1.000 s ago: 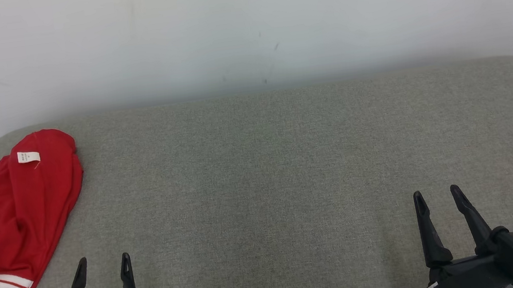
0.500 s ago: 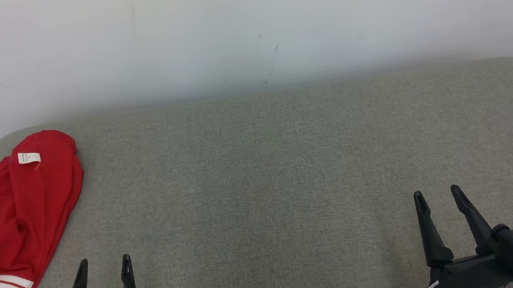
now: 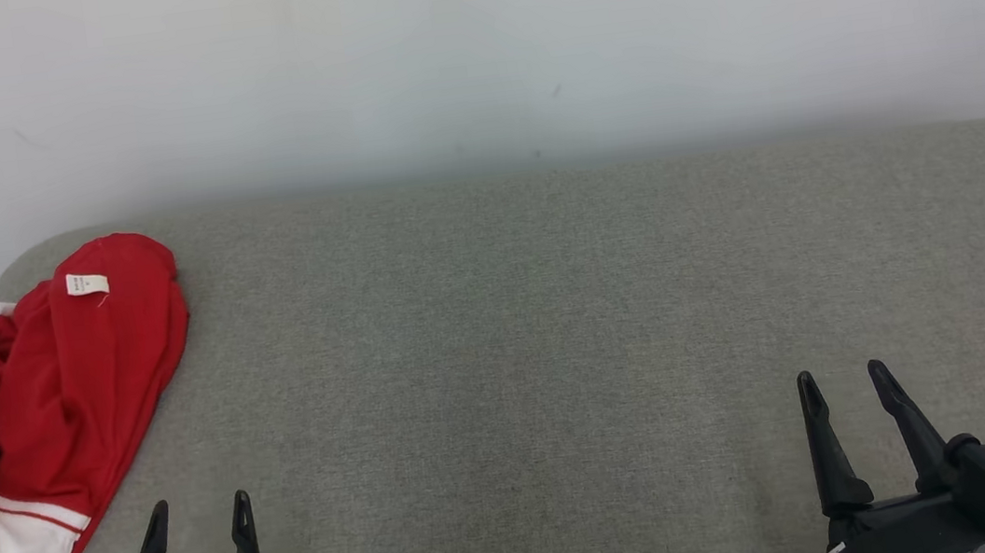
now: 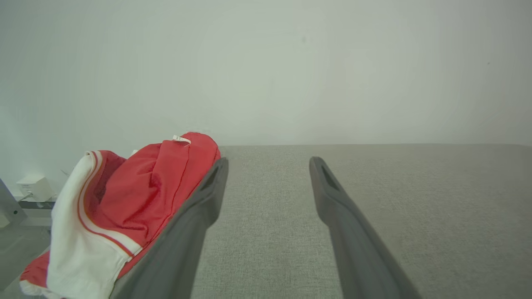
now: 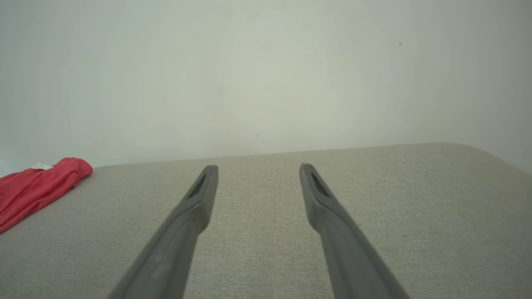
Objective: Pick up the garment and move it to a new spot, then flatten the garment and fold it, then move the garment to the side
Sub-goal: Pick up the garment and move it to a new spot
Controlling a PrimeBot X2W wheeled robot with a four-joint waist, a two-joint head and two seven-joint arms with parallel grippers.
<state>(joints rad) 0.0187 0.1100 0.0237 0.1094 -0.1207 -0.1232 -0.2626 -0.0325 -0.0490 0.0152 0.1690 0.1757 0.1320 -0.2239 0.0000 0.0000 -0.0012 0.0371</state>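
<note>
One crumpled red garment (image 3: 75, 393), far left

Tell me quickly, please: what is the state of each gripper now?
Left gripper: open, empty; the crumpled red-and-white fabric garment lies apart from it.
Right gripper: open, empty.

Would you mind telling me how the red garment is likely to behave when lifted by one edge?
The red garment lies crumpled in soft folds, so it will probably be floppy and drape from any pinch point. It looks like thin fabric, so likely light. On the textured grey surface, a push would probably bunch it, not slide it.
</note>
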